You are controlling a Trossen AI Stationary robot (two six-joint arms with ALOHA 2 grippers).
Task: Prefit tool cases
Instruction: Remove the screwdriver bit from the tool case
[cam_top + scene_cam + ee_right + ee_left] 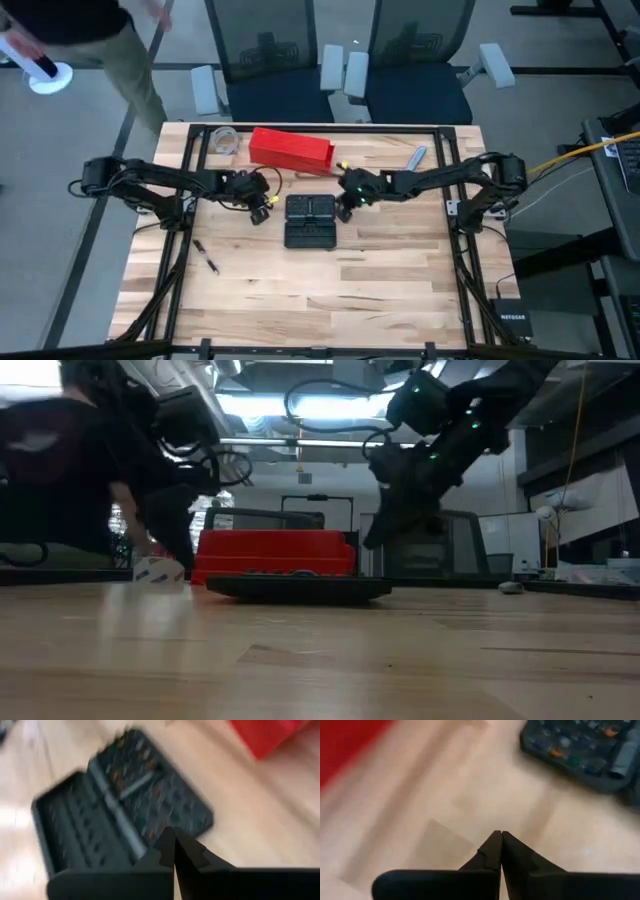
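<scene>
The black tool case (310,221) lies open and flat on the table's middle, both gridded halves facing up; it also shows as the case (125,805), the case (580,745) and, from table height, the case (300,589). My left gripper (262,212) is shut over bare wood just left of it, shown in its own view as my left gripper (500,836). My right gripper (345,208) is shut at the case's right edge, slanting down. In the low view my right gripper (370,543) hangs a little above the case, clear of it.
A longer red box (291,148) lies behind the case at the far side. A clear tape roll (225,140) sits to its left, a grey tool (416,157) at the far right, and a small dark object (207,258) near left. A person (90,40) stands beyond the far left corner.
</scene>
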